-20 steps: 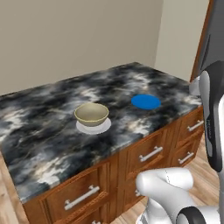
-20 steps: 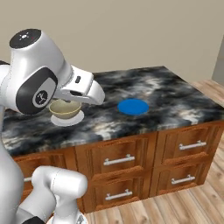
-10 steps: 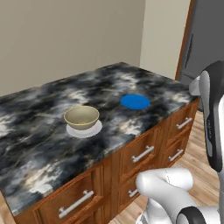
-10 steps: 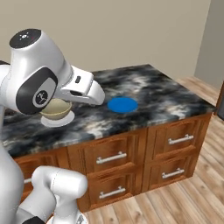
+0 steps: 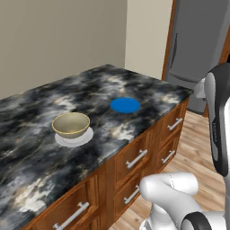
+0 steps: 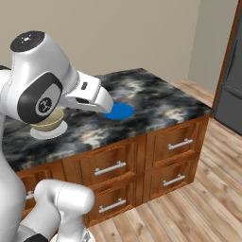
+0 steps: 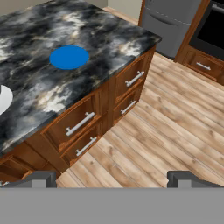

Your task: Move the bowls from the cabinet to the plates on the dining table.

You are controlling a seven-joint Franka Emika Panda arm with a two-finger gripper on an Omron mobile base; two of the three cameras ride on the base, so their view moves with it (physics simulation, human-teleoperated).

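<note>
One grey-olive bowl [image 5: 71,124] with a tan inside rests on the pale plate [image 5: 85,137] on the dining table [image 5: 148,87]. To its right lies the blue plate [image 5: 125,105], bare. From the right base view, my arm's white head hides part of the bowl [image 6: 52,120]; the blue plate [image 6: 120,111] shows past the forearm. My gripper [image 7: 113,180] is open with nothing between its fingers, up over the wooden floor off the table's corner. The hand view has the blue plate [image 7: 68,57] upper left and the pale plate's edge [image 7: 3,98] at the left border. The cabinet is out of view.
Brown drawers with silver handles [image 5: 134,157] run under the stone top. A tall grey refrigerator [image 5: 197,45] stands beyond the table's far end. A dark oven front [image 7: 212,30] sits beside it. Open plank floor [image 7: 166,131] stretches between table and appliances.
The whole picture has shifted: the base has moved, so the table slides left and the refrigerator comes into view. The bowl stays on its plate and the gripper stays open.
</note>
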